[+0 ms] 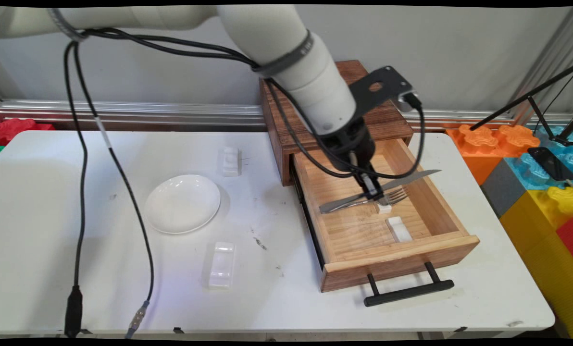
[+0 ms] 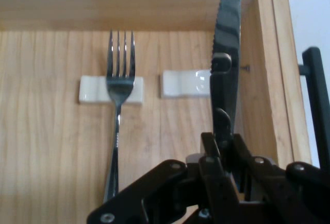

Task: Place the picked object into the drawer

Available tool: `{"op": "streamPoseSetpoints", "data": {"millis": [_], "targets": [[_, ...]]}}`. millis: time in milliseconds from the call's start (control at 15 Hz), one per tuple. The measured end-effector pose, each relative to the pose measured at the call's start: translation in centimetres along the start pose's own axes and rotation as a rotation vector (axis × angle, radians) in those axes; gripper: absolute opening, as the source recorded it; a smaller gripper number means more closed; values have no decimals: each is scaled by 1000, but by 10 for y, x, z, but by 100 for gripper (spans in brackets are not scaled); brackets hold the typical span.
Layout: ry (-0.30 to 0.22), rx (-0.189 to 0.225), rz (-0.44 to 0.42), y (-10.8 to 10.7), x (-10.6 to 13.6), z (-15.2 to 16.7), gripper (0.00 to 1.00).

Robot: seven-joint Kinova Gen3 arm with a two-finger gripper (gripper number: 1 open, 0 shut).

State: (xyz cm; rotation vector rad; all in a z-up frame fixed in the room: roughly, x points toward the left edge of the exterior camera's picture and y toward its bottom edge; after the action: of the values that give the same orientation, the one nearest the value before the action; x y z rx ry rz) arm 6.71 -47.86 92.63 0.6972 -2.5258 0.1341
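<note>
While the hand (image 1: 370, 186) is above the open wooden drawer (image 1: 452, 240), its fingers are clamped on a knife (image 1: 414, 176), gripping it near where handle meets blade, so that the serrated blade runs out ahead of the hand toward the drawer's side wall. In the hand view the blade crosses over one end of a small white rest (image 2: 183, 83) on the drawer floor; the knife hangs above that rest. Just beside it lies a fork (image 2: 118, 87), its neck set across a second white rest (image 2: 87, 91), tines pointing the same way as the blade and its handle flat on the wood, apart from the knife. The drawer is pulled well out of a dark wooden cabinet (image 1: 286, 139) at the back of the white table (image 1: 51, 240), and its black bar handle (image 1: 408, 291) sticks out toward the near edge. To the left of the drawer, well apart from the hand, a white plate (image 1: 182, 203) sits on the table with two more white rests, one behind it (image 1: 230, 161) and one in front (image 1: 221, 264). Coloured blocks (image 1: 531, 168) are stacked beyond the table's right end.
</note>
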Motion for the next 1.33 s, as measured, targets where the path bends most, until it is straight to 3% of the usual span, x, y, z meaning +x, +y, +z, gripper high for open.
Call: {"op": "streamPoseSetpoints", "data": {"millis": [533,1333], "targets": [[12,5,7,1,10,48,0],[5,3,27,-3,-7,114,0]]}}
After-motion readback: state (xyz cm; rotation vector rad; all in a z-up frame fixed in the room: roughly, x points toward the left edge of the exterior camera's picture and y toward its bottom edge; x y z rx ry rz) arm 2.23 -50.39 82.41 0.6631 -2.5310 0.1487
